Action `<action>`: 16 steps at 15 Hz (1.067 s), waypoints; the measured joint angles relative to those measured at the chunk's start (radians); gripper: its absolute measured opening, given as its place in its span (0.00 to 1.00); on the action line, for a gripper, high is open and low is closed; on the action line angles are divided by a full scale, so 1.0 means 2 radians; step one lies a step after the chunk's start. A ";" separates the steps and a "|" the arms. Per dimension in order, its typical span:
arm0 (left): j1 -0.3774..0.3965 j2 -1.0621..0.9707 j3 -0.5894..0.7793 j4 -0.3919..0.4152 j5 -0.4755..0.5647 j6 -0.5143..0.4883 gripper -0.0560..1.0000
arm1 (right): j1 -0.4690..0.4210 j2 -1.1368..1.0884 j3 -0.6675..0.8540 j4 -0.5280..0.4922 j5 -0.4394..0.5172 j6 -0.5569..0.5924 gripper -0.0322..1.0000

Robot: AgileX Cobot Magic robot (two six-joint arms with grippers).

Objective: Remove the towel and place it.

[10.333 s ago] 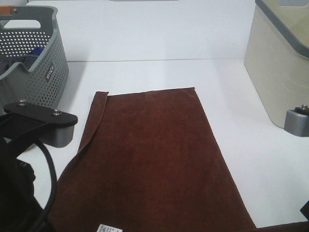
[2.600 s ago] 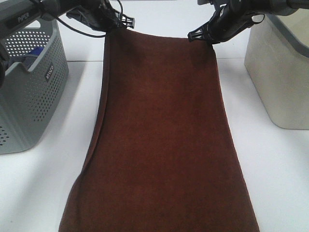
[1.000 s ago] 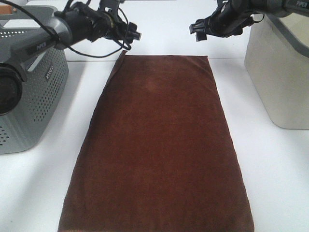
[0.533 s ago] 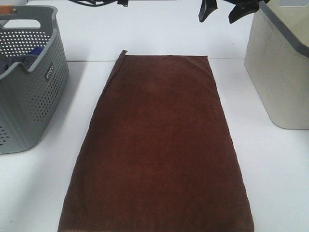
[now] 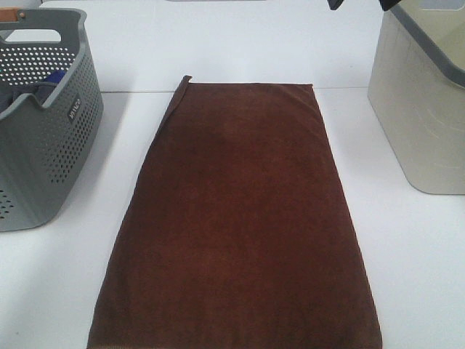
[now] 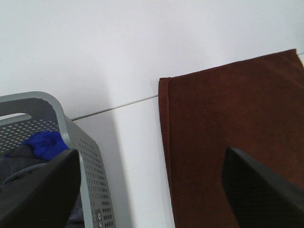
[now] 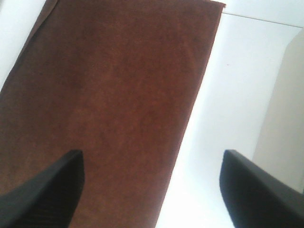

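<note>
The towel (image 5: 240, 218), a long reddish-brown cloth, lies flat and spread out on the white table, running from the far middle to the near edge. Its far left hem is turned up a little. In the overhead view only two dark fingertips of my right gripper (image 5: 361, 3) show at the top edge, high above the towel's far right corner. My left gripper (image 6: 151, 156) is open above the towel (image 6: 228, 123) and its far left corner, holding nothing. My right gripper (image 7: 152, 156) is open too, high over the towel (image 7: 118, 95), with nothing between its fingers.
A grey perforated basket (image 5: 69, 109) stands at the left with a blue cloth (image 5: 52, 77) inside; it also shows as basket (image 6: 90, 156) and blue cloth (image 6: 45, 145). A tall beige bin (image 5: 425, 109) stands at the right, near the towel's far right side.
Both arms have risen from the towel's far corners: the left has left the overhead view, the right shows only its fingertips. The towel lies as it did a second ago.
</note>
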 joint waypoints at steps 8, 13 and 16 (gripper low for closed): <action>0.000 -0.244 0.297 -0.013 0.001 0.011 0.79 | 0.000 -0.274 0.271 -0.016 0.003 0.000 0.75; 0.000 -0.426 0.562 -0.013 0.002 -0.014 0.79 | 0.000 -0.412 0.428 -0.016 0.003 0.005 0.75; 0.000 -0.529 0.691 -0.014 0.003 -0.023 0.79 | 0.000 -0.499 0.520 -0.016 0.003 0.009 0.75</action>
